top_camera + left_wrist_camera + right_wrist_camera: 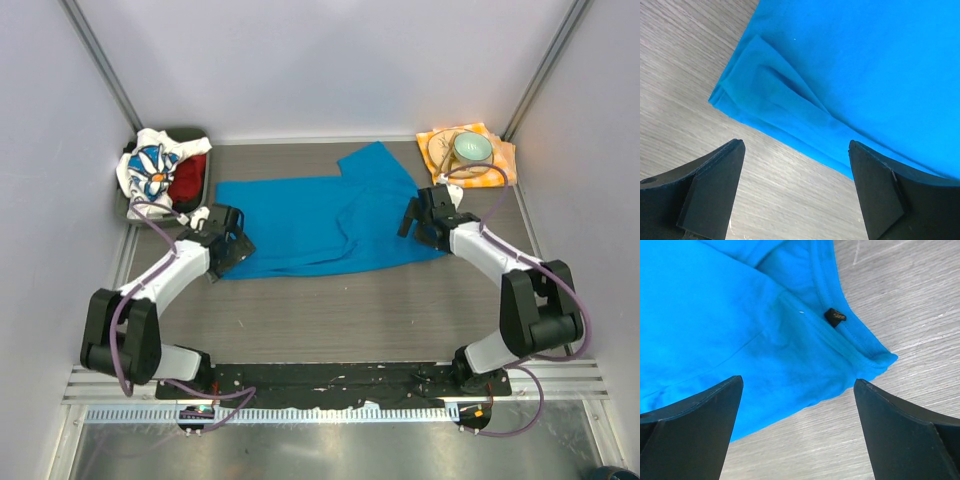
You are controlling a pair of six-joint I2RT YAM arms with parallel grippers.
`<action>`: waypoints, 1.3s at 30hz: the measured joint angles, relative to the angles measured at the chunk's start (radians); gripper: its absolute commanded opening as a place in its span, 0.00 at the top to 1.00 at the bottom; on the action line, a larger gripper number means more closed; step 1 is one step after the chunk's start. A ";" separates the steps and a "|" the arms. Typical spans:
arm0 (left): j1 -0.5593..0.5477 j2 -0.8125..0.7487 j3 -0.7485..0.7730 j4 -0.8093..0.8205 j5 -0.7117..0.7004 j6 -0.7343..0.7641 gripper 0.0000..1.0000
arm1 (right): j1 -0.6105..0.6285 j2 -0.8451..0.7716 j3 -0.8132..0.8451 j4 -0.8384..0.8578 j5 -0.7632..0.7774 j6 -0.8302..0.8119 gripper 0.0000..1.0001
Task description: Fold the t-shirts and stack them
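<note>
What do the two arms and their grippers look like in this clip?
Left arm and right arm: white links, black joints, black bases, a purplish cable looping along each. Left gripper and right gripper: plain black wedge-shaped fingers, no visible markings.

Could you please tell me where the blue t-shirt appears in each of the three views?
Top external: the blue shirt lies spread across the middle of the table.
Left wrist: the blue shirt fills the upper right.
Right wrist: the blue shirt fills the upper left, with its label showing.
Shared landmark: the grey wood-grain table beneath it.
</note>
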 measured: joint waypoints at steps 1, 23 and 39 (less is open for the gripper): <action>-0.002 -0.023 0.000 -0.005 0.005 -0.005 0.10 | 0.006 -0.021 0.001 -0.005 -0.002 0.000 0.00; 0.070 -0.203 0.131 -0.166 -0.021 0.012 0.10 | 0.546 0.305 0.520 -0.062 -0.390 -0.056 0.03; 0.257 -0.266 0.090 -0.168 0.047 0.045 0.09 | 0.690 0.380 0.545 -0.005 -0.539 0.023 0.03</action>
